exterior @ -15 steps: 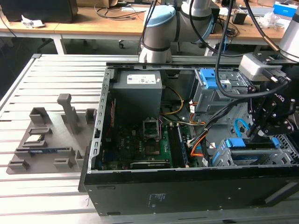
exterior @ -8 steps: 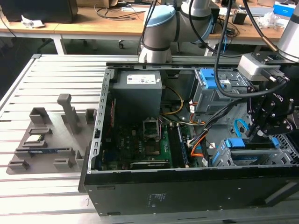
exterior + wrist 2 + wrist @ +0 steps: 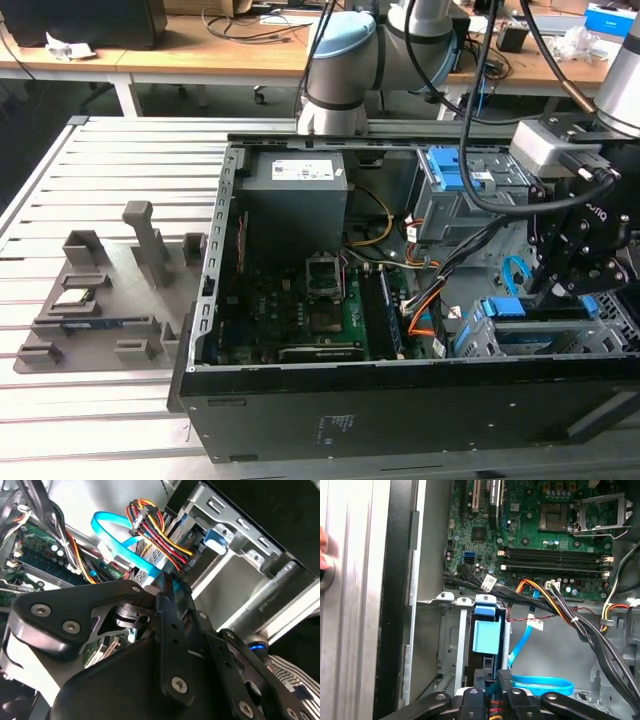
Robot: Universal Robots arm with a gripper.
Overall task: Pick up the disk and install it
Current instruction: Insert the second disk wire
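The disk sits edge-up in the metal drive cage at the front corner of the open computer case, on the exterior view's right. Its bright blue frame shows in the cage slot, and the silver body is hidden inside. My gripper hangs directly over that cage. Both wrist views show the black fingers part open astride a blue edge of the frame.
A blue data cable and a bundle of coloured power wires lie close beside the cage. The motherboard, a grey power-supply box and an upper bay with blue caddies fill the case. A grey fixture rests on the slatted table.
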